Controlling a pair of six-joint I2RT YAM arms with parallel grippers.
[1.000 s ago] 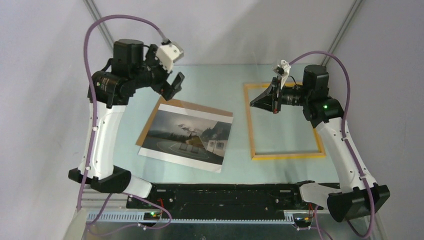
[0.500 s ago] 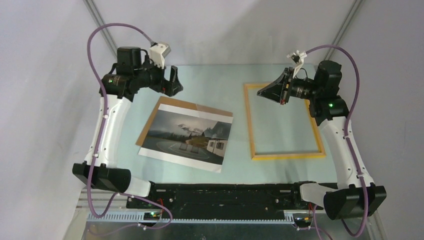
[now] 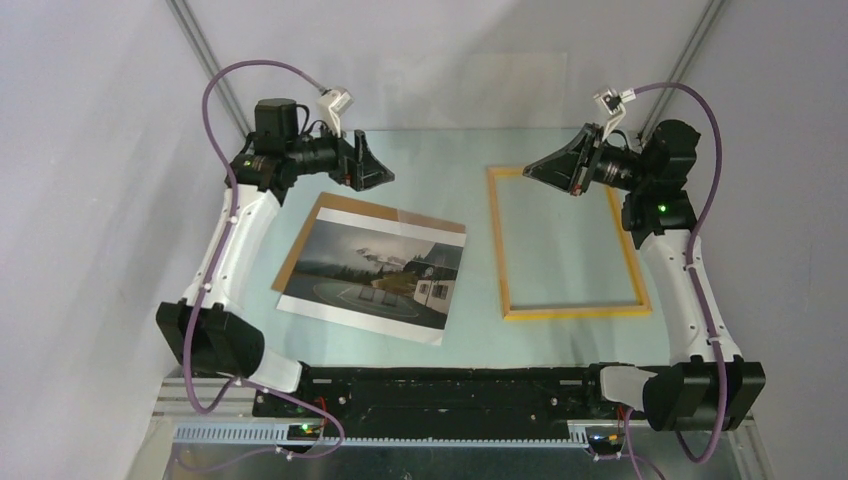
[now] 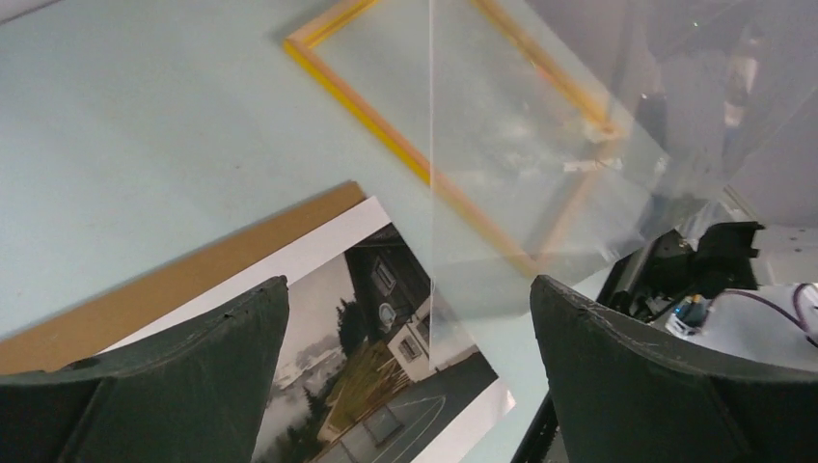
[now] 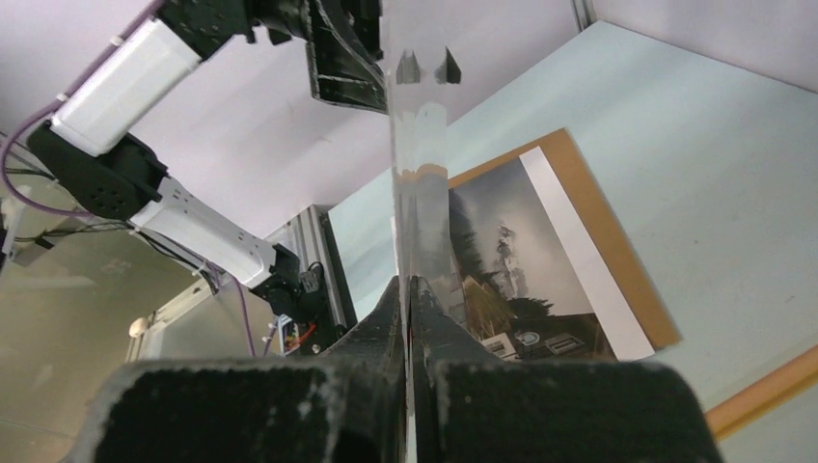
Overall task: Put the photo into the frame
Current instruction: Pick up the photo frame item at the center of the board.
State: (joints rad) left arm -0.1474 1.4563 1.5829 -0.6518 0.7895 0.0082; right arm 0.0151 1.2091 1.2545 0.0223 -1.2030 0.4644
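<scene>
Top external, one photo [image 3: 375, 272], one frame [image 3: 575, 312], one board [image 3: 340, 205], one pane [image 4: 502, 96]

walls [image 3: 90, 200]: pale grey | table [image 3: 475, 300]: pale green | corner struts [image 3: 200, 52]: metal

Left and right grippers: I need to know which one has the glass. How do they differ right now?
The left gripper has its jaws wide open with nothing between them; the right gripper is shut on the edge of the clear pane. The left gripper hangs by the far end of the photo; the right gripper hangs over the far end of the frame. Both are raised and point toward each other.
</scene>
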